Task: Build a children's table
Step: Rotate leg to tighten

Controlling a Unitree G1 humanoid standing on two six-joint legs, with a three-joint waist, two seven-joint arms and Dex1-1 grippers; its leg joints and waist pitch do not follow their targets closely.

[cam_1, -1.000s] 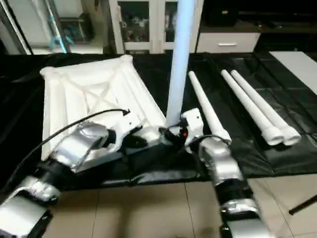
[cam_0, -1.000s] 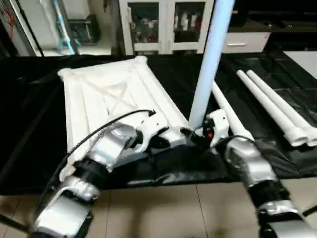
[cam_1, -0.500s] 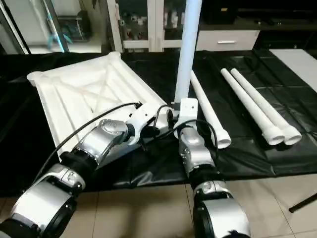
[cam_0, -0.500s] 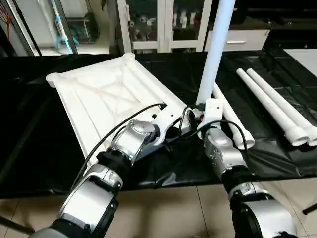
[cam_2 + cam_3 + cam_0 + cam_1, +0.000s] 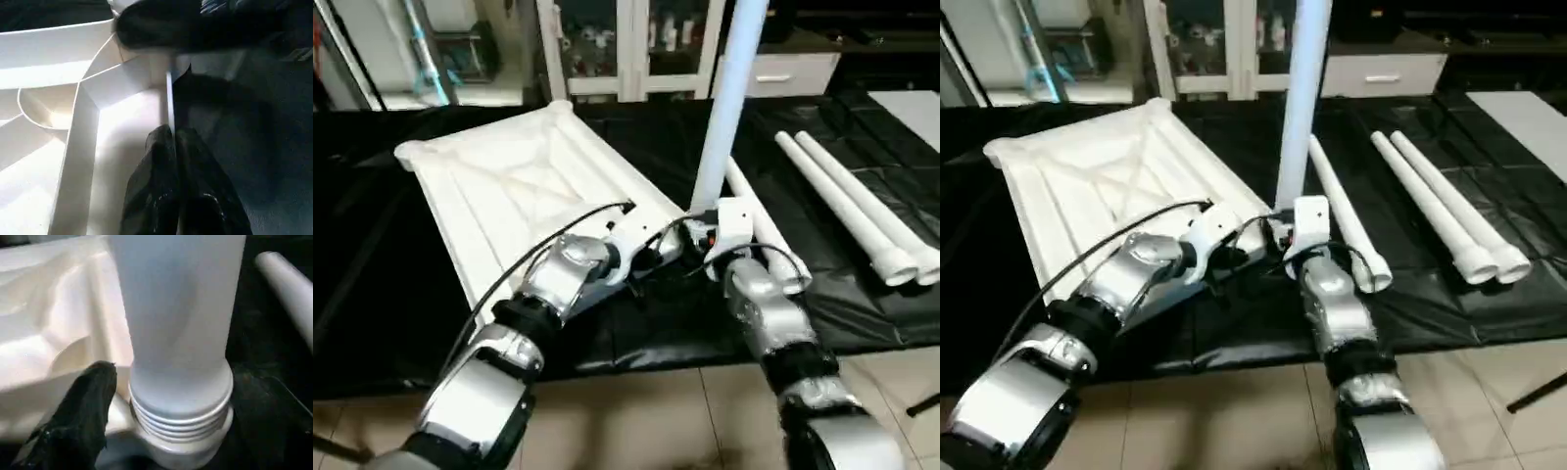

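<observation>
The upright leg (image 5: 724, 108), a smooth white tube with a threaded end, stood in the ribbed plastic top's (image 5: 509, 186) near corner socket at twelve o'clock from the right gripper (image 5: 705, 235), its fingers spread beside it, while the left gripper (image 5: 172, 161) pinched a rib, closed.

From my station, the upright leg (image 5: 724, 108) runs off the top of both head views, its upper end cut off. My forearms hide the near corner of the tabletop (image 5: 509, 186) and the socket where the leg stands. In the right wrist view, one dark finger (image 5: 78, 423) is blurred. The cabinet (image 5: 626, 44) contents beyond the bench (image 5: 372, 284) are too small to tell.
</observation>
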